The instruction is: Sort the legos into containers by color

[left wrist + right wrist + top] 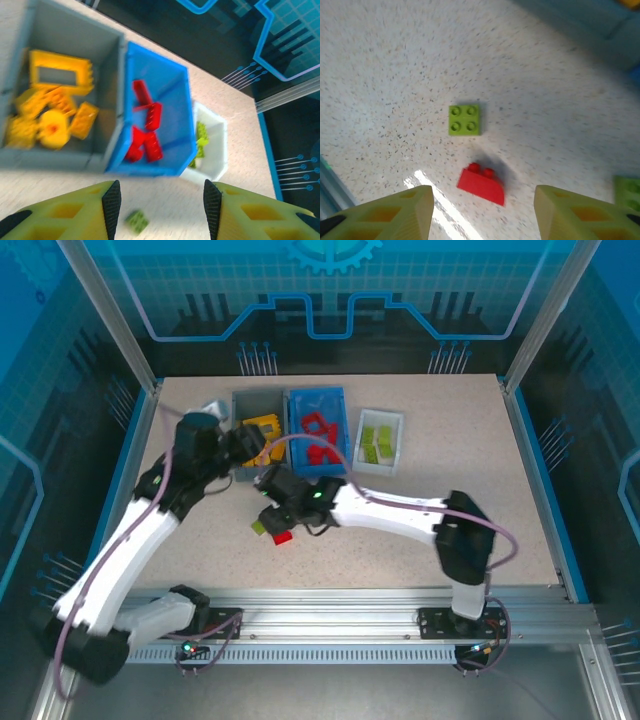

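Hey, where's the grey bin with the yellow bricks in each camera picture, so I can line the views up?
Top external: the grey bin sits in the upper middle, left of centre.
Left wrist: upper left, with yellow bricks inside.
Right wrist: a blurred wall across the top right corner, probably this bin.
Shared landmark: the blue bin right beside it, a blue sliver at the right wrist picture's right edge.

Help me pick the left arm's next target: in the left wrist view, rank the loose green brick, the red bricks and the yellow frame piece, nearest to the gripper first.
1. Loose green brick: on the table, well below the open left gripper.
2. Red bricks: in the blue bin, straight ahead.
3. Yellow frame piece: far end of the grey bin, ahead-left.
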### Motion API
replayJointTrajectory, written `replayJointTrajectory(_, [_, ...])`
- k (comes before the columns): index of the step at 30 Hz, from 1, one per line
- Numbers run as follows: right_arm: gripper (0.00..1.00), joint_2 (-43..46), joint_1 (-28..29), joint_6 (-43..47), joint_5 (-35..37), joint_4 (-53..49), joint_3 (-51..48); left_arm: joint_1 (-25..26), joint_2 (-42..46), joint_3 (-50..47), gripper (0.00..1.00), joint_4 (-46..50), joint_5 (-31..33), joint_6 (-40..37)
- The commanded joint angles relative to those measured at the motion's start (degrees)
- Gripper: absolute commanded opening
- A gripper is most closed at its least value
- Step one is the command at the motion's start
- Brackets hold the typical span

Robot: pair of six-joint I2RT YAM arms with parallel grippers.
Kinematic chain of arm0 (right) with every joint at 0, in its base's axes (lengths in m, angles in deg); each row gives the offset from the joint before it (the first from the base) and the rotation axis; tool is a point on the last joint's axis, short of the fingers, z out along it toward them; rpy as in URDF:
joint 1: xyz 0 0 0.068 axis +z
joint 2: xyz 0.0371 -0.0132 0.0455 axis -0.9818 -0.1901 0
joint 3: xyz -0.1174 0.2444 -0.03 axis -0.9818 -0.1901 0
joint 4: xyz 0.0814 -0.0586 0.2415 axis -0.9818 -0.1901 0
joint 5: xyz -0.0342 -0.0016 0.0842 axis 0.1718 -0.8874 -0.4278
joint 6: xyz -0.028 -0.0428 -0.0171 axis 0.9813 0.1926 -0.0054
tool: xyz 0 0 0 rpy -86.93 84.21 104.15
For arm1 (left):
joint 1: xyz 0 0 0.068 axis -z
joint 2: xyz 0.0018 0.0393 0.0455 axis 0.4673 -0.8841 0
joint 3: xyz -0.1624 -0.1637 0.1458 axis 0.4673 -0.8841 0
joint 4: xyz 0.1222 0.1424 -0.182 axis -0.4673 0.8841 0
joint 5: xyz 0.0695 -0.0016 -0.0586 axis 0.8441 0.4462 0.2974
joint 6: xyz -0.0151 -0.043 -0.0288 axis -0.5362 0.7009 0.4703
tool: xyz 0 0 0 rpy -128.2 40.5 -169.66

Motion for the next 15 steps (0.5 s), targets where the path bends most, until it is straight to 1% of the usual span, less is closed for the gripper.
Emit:
replayJointTrajectory(1, [0.59,-8.69,2.37,0.53,1.95,-10.24,9.20,-0.24,10.98,-4.61,0.51,17.95,4.87,3.21])
replayJointTrajectory(4, [0.64,-15.90,2.57,0.11,2.99,-14.09,16.62,-0.24,20.28,-6.04,0.52,27.49,7.04,5.53])
replayJointTrajectory(7, [0.66,-21.79,2.20,-0.12,3.71,-17.11,22.83,-0.24,27.06,-6.59,0.53,34.02,8.63,7.29])
replayJointTrajectory(9, [0.66,-23.66,2.04,0.26,3.29,-17.70,25.77,-0.22,29.68,-6.22,0.53,36.81,9.84,7.68])
replayJointTrajectory(11, [0.65,-27.31,1.89,0.43,3.40,-18.53,28.51,-0.25,30.72,-5.28,0.53,38.68,10.68,7.54])
replayJointTrajectory(15, [0.59,-31.86,1.34,0.52,3.57,-20.85,33.85,-0.28,30.69,-3.34,0.53,39.67,11.27,6.99])
